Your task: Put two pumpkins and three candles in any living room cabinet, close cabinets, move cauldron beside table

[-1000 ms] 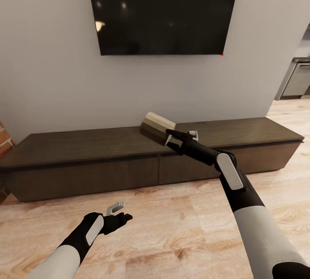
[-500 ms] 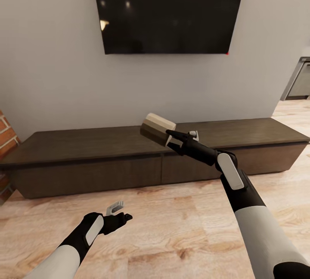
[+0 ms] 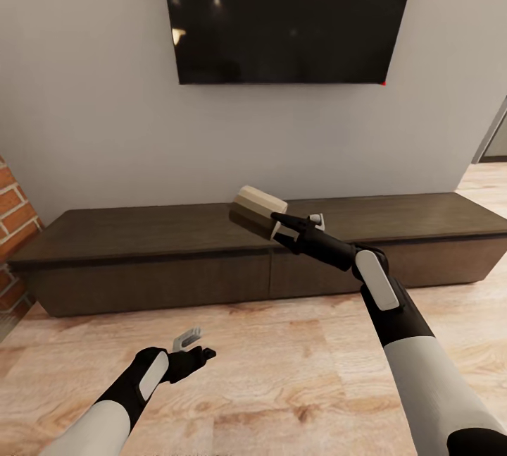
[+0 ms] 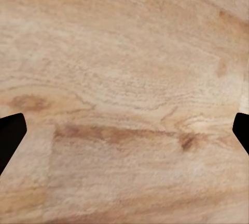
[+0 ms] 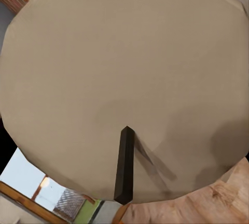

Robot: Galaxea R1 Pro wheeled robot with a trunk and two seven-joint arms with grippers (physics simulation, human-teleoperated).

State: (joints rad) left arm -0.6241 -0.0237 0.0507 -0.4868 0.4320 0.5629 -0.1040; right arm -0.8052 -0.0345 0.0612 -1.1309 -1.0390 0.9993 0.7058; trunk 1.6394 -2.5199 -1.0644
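Candle (image 3: 258, 211) aloft in our right pincer (image 3: 282, 225), clamped on its sides above the closed cabinet (image 3: 211, 259). Stubby, rigid and probably light, it suits this side grip. Our left pincer (image 3: 194, 345) hangs apart over the floor.

Black wall television (image 3: 289, 15), brick edge (image 3: 13, 230), pale wood floor (image 3: 282, 364)

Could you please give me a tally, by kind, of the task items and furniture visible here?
Short grey-brown cylindrical candle with pale top, held in the right gripper: 1
Long low dark-brown wooden cabinet, drawers shut: 1
Black wall-mounted TV screen: 1
Total: 3
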